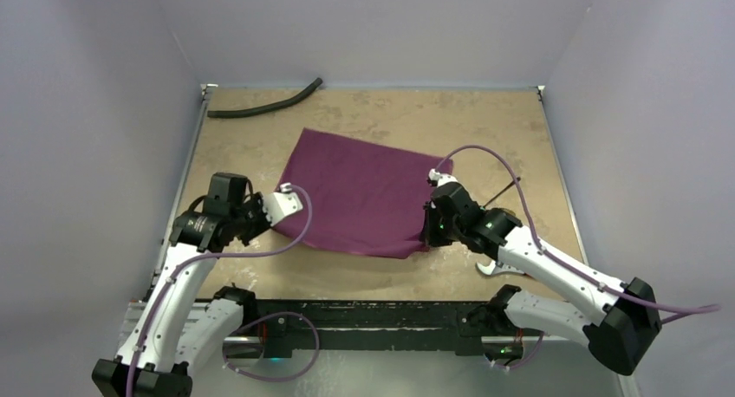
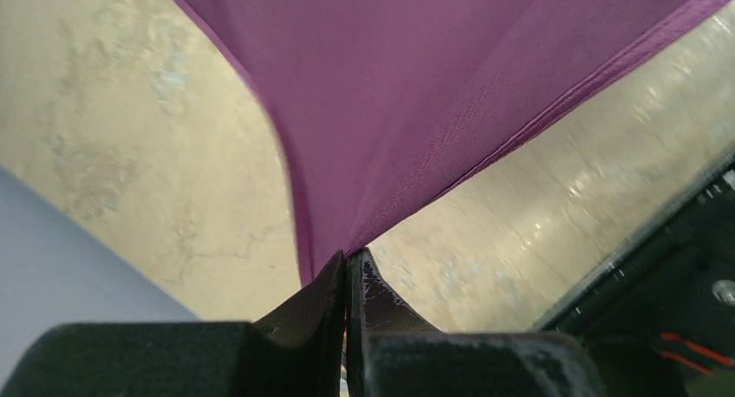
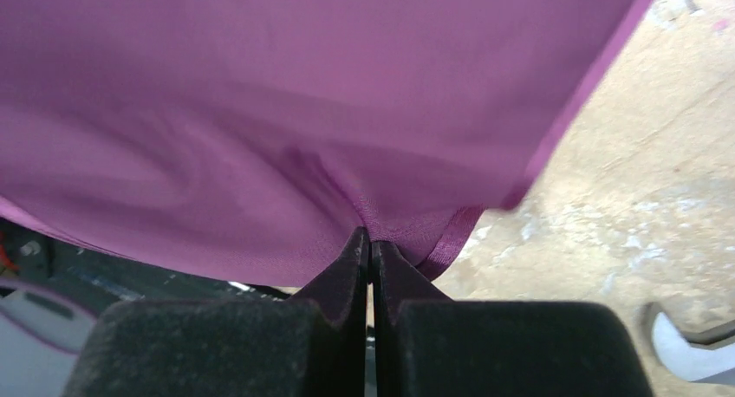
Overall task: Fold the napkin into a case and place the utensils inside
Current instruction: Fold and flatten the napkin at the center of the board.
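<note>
Lavender walls close in a tan, mottled bench (image 1: 373,280), with a black rail along its near edge where both arms are bolted.

Nearest at 7 o'clock, the left gripper (image 2: 348,260) has its fingers (image 2: 319,289) pressed fully together. They pinch the near-left corner of the napkin (image 1: 364,193). In the left wrist view the plum cloth fans out taut from that pinch point, its hemmed edge running away toward 2 o'clock over bare bench.

At 5 o'clock, the right gripper (image 3: 371,239) is likewise clamped shut. Its fingers (image 3: 347,271) bite the near-right corner, where the shiny hem curls just beside the tips. The cloth puckers into soft folds right above the pinch, and the rail shows beneath the lifted near edge.

Between the two grips the napkin lies spread as one open sheet across the middle of the bench, slightly skewed, its far corner pointing to 11 o'clock.

Just past the right wrist, at 3 o'clock, a thin dark stick (image 1: 501,192) lies on the bench, too slight to identify.

Farthest off, at 11 o'clock, a black hose (image 1: 264,107) curves along the back wall, well apart from the cloth.
</note>
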`<state>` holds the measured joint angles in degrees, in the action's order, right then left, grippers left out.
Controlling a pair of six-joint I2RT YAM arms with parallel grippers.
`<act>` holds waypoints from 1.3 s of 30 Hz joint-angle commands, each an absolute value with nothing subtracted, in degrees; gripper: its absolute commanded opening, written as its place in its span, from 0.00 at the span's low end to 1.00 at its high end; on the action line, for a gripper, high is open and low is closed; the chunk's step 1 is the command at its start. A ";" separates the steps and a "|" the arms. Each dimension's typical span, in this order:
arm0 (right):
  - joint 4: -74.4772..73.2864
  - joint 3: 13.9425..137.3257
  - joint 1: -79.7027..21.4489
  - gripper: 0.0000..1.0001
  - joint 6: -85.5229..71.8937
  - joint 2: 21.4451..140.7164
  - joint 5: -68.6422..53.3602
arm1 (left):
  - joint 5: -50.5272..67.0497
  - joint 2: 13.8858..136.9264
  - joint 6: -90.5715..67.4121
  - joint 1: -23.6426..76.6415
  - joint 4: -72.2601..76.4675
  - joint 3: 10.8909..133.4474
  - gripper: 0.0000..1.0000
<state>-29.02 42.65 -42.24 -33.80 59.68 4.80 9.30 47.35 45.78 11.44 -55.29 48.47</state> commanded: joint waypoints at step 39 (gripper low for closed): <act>-14.82 55.37 -30.85 0.71 -32.00 84.29 16.91 | -10.86 95.82 32.16 11.71 -10.58 56.02 0.07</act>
